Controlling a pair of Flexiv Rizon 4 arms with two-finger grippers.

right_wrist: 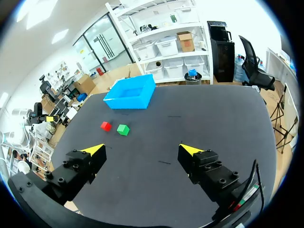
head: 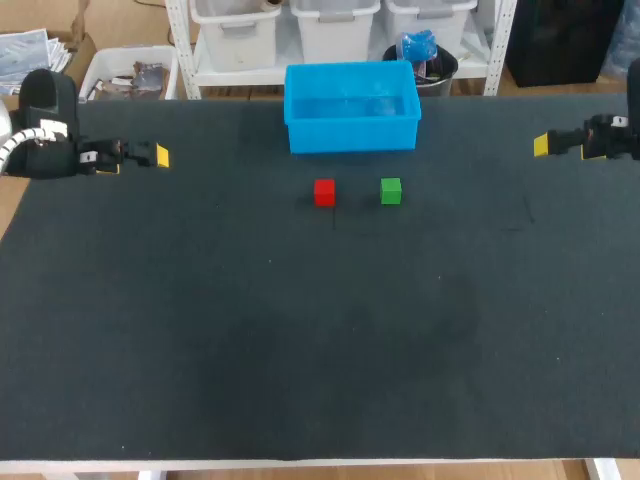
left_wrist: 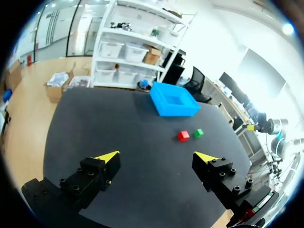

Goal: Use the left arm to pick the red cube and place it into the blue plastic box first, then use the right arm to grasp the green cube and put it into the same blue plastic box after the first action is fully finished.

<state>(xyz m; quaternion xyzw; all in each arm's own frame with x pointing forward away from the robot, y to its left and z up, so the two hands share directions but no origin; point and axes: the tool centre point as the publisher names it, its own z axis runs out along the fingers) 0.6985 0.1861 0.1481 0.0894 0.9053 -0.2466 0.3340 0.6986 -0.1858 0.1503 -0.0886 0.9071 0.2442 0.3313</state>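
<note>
Status: both arms are parked at the worktop [head: 300, 350] edges, well apart from the cubes. Left claw [left_wrist: 156, 156] is wide open and empty; right claw [right_wrist: 142, 149] likewise.

Red cube [head: 324, 192] sits on the worktop just in front of the box [head: 350, 135], with the green cube [head: 391, 191] near it on the right. No step is done yet.

Risks, as we judge them:
- Fingers spread this wide may catch the green cube on approach and shove it out of pos.
- Box wall is near behind red, so a deep or tilted approach may strike it.
- An off-centre grip may let the cube twist and slip out.
- If the right arm starts early, we expect the arms to clash over the box.
</note>
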